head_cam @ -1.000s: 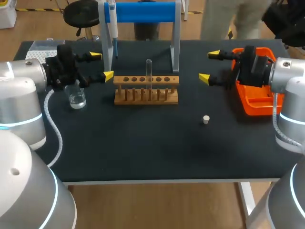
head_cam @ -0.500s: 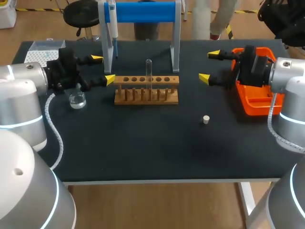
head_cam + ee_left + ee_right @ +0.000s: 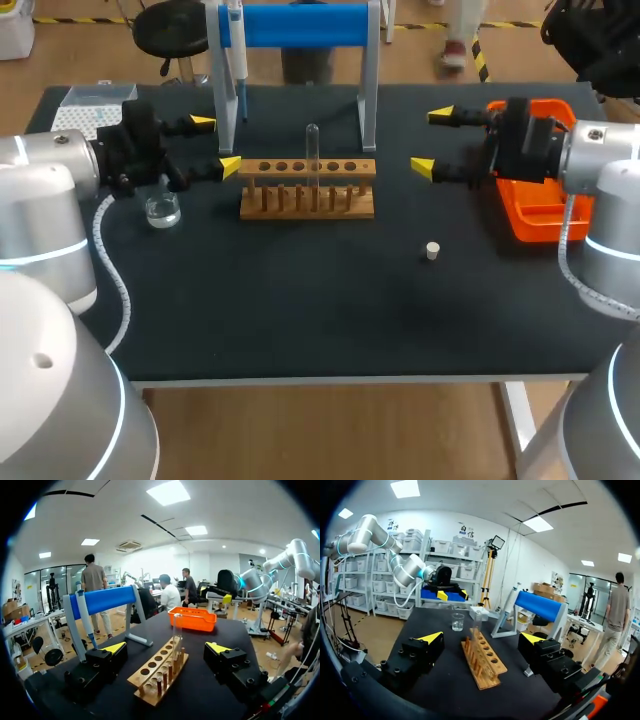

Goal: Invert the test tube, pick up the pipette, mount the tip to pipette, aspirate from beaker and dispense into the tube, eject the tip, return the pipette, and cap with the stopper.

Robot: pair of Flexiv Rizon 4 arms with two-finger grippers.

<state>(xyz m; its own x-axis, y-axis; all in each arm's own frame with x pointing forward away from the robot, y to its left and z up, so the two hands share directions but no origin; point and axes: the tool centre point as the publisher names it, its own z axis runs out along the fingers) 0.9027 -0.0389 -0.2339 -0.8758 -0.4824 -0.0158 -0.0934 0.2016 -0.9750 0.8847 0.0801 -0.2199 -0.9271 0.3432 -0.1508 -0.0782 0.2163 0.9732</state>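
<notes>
A clear test tube [image 3: 312,148] stands upright in the wooden rack [image 3: 307,188] mid-table. The pipette [image 3: 236,45] hangs on the blue stand [image 3: 300,25] behind the rack. A glass beaker [image 3: 162,208] holding a little liquid sits under my left wrist. The small white stopper [image 3: 432,251] lies on the mat to the rack's right. My left gripper [image 3: 215,144] is open and empty, just left of the rack. Right of the rack, my right gripper [image 3: 431,142] is open and empty too. In the left wrist view the tube [image 3: 176,630] and rack [image 3: 157,672] lie ahead of the open gripper [image 3: 166,647].
An orange tray [image 3: 540,215] sits at the right edge under my right wrist. A white tip box [image 3: 85,103] lies at the far left corner. The right wrist view shows the rack [image 3: 482,662], beaker [image 3: 457,621] and blue stand [image 3: 540,607] ahead of the open gripper [image 3: 481,637].
My right gripper has edged left toward the rack. My left gripper has shifted slightly toward the table's front, and less of the beaker now shows. Both stay open.
</notes>
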